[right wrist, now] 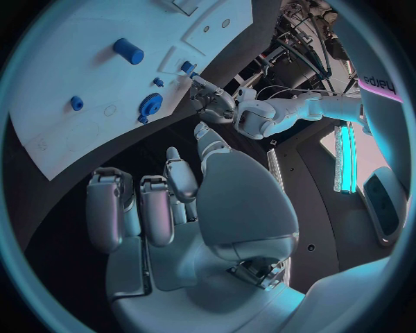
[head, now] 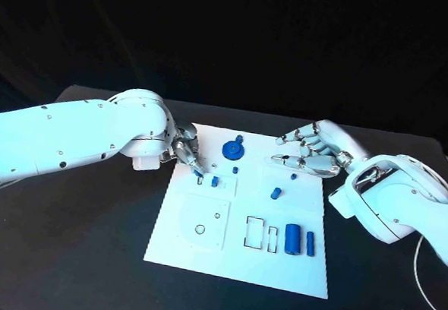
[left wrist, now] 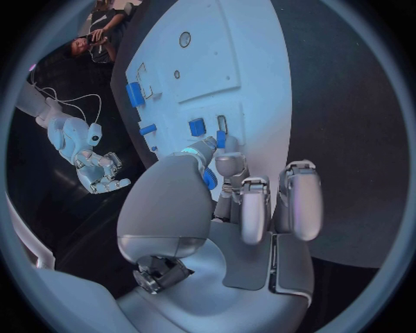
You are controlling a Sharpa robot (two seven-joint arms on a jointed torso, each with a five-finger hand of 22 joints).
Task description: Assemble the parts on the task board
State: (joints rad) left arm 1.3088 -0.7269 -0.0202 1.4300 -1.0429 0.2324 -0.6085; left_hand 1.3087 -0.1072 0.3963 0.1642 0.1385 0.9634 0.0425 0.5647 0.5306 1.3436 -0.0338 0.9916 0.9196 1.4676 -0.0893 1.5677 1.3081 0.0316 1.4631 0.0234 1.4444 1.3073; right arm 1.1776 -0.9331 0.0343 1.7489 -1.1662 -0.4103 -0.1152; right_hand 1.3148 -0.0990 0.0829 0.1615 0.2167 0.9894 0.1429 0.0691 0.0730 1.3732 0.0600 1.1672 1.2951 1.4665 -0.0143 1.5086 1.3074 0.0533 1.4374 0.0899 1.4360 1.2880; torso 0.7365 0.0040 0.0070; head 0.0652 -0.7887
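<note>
Task board (head: 276,272) lies mid-table, long axis running away from the robot. Left hand (head: 186,149) sits at the board's far-left edge, fingertips on a small blue part (head: 199,173); whether it actually grips it, cannot tell. Right hand (head: 313,154) hovers at the far-right corner, fingers curled, holding nothing. Blue gear (head: 232,151) lies flat between the hands. Blue cylinder (head: 293,239) and thin blue pin (head: 310,243) lie side by side near right, axes pointing away from the robot.

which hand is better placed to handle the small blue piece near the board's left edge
Left. The left hand has its fingers right at the small blue piece; the right hand hovers open at the task board far corner.
</note>
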